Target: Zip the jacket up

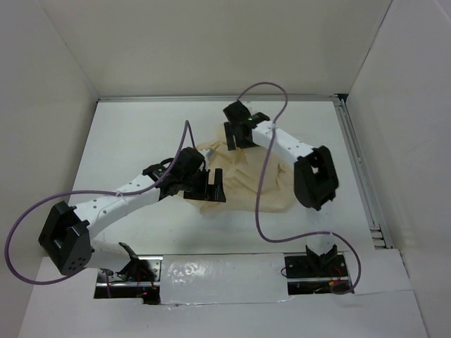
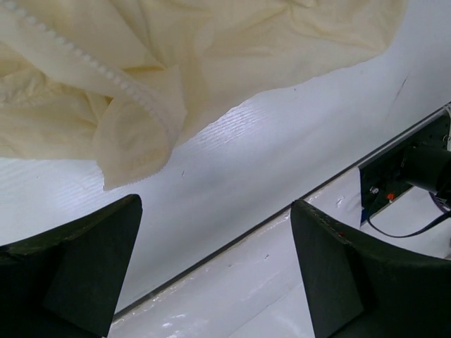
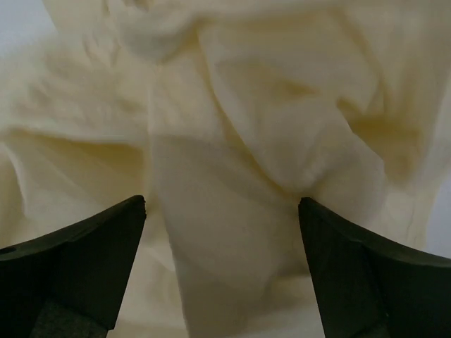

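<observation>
Right hand [image 3: 222, 204] gapes wide, empty, over jacket [image 3: 246, 105]

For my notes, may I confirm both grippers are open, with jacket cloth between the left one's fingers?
Both are open, but the left wrist view shows bare table between the fingers of the left gripper; the jacket lies beyond them.

Jacket [image 3: 232, 141] ahead of right pincer [image 3: 222, 204]: thin cream cloth, matt, creased. Left pincer [image 2: 215, 204]: dark matt plastic. Table [image 2: 268, 162] beneath it: white, smooth, faint sheen.
</observation>
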{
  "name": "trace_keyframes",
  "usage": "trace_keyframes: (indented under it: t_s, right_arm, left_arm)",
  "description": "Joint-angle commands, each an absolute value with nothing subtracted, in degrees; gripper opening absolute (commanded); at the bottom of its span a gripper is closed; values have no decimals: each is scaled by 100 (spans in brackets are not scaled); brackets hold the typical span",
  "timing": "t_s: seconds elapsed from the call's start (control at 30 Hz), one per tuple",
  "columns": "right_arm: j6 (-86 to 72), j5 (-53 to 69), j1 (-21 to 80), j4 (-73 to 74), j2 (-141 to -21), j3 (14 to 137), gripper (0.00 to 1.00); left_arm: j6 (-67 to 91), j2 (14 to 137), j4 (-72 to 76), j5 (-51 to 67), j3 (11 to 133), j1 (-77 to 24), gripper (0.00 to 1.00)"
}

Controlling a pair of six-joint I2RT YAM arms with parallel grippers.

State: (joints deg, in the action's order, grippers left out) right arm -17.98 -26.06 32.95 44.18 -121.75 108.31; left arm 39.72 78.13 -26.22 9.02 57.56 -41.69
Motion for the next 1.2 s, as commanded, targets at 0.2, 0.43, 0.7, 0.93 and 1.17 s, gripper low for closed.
trace_keyframes:
  t_s: [0.2,0.43,0.7,0.93,1.17]
  right_arm:
    - [-2452,-1179,2110,3191,-7580,6764,97]
    - [-2505,-668,1073,2909,-6803,5529,82]
    - [-2199,-1241,931,3095,-8461,5827,55]
    - [-1644,-905,1222,2716,-9386,6222,59]
    - [-1477,-1003,1222,2602,-10335,7057,56]
  left_arm:
    - [4403,7216,-3216,265,5608,-3991,99]
    - [4316,7049,-3051,606,5510,-3814,99]
    - [3876,7610,-2576,967,6379,-3981,99]
    - [3411,8621,-2013,1467,7030,-4069,99]
    - [3252,9693,-1609,1801,7207,-4096,99]
